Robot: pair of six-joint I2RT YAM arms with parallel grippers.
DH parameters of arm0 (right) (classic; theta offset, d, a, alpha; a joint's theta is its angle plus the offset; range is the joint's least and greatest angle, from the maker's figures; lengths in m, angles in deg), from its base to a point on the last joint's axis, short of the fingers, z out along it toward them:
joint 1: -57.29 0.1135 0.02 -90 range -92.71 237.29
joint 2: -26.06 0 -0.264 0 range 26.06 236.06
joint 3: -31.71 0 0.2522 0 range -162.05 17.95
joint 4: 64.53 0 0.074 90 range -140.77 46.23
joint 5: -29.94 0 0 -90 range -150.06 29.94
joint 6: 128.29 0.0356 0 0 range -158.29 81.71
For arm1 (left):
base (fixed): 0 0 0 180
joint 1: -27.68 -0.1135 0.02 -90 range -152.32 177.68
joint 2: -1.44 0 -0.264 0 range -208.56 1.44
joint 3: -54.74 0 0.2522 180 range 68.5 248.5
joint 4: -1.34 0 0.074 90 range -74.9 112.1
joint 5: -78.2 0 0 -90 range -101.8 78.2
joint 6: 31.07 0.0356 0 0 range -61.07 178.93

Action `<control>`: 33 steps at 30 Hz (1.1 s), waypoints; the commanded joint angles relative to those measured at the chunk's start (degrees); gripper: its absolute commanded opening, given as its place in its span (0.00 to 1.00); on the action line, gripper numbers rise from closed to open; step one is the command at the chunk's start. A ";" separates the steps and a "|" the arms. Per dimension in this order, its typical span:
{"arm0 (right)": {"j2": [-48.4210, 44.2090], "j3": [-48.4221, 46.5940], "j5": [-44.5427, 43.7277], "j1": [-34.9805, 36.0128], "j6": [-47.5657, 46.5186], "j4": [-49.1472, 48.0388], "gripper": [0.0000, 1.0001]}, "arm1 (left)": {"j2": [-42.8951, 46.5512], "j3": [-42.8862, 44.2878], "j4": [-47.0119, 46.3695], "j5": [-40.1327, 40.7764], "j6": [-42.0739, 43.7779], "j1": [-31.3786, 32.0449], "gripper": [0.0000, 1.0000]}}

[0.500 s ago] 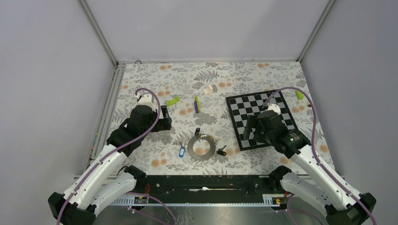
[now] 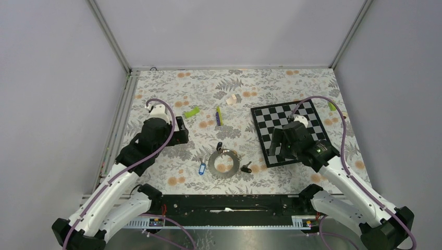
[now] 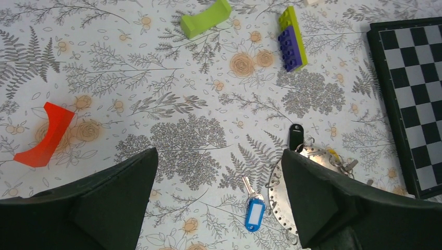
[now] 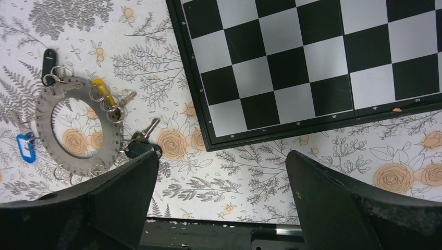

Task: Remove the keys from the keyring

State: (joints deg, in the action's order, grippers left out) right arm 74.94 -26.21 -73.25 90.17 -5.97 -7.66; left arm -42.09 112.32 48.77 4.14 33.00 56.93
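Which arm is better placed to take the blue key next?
Probably left. The blue key lies left of the ring, framed between the left gripper's open jaws; from the right gripper it sits beyond the ring.

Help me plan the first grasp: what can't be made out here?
Left wrist: a finger of the left gripper hides much of the keyring.
Right wrist: a finger of the right gripper covers part of the lower black key.
Top external: the yellow key is too small to find.
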 commanded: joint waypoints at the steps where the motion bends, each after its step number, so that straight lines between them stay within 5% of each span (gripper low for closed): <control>1: 1.30 -1.84 -2.16 0.13 1.98 2.02 1.00 | -0.15 0.36 -2.71 -2.56 -0.39 0.14 0.99; 11: 0.21 -3.95 2.63 0.04 3.12 1.77 1.00 | 2.66 -4.45 -4.54 -5.08 -12.83 0.19 0.99; 18: -5.50 -1.06 11.17 0.10 2.02 -3.75 1.00 | 0.97 -8.93 -6.50 -12.60 -15.11 0.31 0.99; 24: -5.29 1.88 11.91 0.07 3.42 -5.16 1.00 | -1.29 -10.31 -7.68 -9.62 -15.95 4.94 0.98; 33: -5.51 2.68 9.68 0.11 1.76 -4.02 1.00 | -14.72 -9.58 -13.08 1.63 -18.64 19.00 0.74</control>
State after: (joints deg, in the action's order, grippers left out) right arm 70.17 -23.85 -62.58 90.17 -3.53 -11.27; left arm -52.42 102.09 41.75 -0.58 15.84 72.56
